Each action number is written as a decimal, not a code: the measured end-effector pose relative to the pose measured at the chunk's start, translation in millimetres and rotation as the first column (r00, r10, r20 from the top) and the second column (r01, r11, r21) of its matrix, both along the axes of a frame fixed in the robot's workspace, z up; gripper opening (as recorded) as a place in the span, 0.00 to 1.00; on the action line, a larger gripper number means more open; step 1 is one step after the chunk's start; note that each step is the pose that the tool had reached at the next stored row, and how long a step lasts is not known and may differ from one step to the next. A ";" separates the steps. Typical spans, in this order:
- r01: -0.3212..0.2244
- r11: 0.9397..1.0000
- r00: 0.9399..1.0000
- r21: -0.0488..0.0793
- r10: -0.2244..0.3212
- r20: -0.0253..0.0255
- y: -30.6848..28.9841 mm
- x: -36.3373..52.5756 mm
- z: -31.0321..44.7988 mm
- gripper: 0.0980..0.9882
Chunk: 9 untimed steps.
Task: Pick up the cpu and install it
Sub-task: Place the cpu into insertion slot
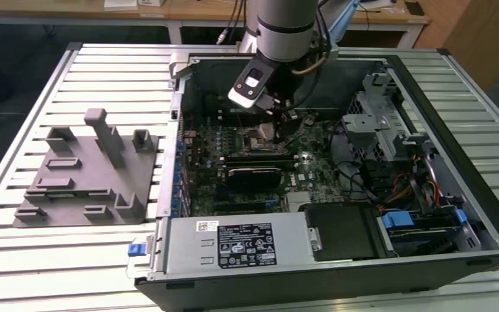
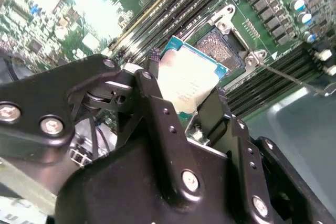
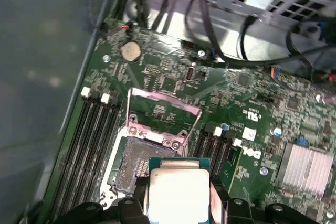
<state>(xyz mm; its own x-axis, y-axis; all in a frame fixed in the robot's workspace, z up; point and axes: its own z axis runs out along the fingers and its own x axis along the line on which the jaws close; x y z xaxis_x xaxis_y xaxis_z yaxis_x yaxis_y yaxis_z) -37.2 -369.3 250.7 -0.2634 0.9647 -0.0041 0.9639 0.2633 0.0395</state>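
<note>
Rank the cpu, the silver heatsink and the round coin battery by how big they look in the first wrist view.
1. cpu, but it is closest to the camera, so its lead is unsure.
2. silver heatsink, which looks nearly as large.
3. coin battery, clearly the smallest.

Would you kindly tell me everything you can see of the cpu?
The cpu is a small flat square chip with a pale silvery metal top and a green edge. The black jaws of the gripper clamp two opposite sides, holding it over the edge of the open socket, not yet seated.
</note>
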 end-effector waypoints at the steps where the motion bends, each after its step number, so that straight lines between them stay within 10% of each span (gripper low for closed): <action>1: 0.018 1.000 1.000 0.000 -0.018 0.000 0.0 0.0 -0.1 0.50; 9: 0.164 0.986 0.986 0.000 -0.164 0.000 0.0 0.0 -1.3 0.50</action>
<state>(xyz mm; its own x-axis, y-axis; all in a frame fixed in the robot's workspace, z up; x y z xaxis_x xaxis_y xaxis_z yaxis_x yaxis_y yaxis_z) -37.2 -369.3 249.4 -0.1017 0.9948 -0.0040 0.9940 0.1018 0.0396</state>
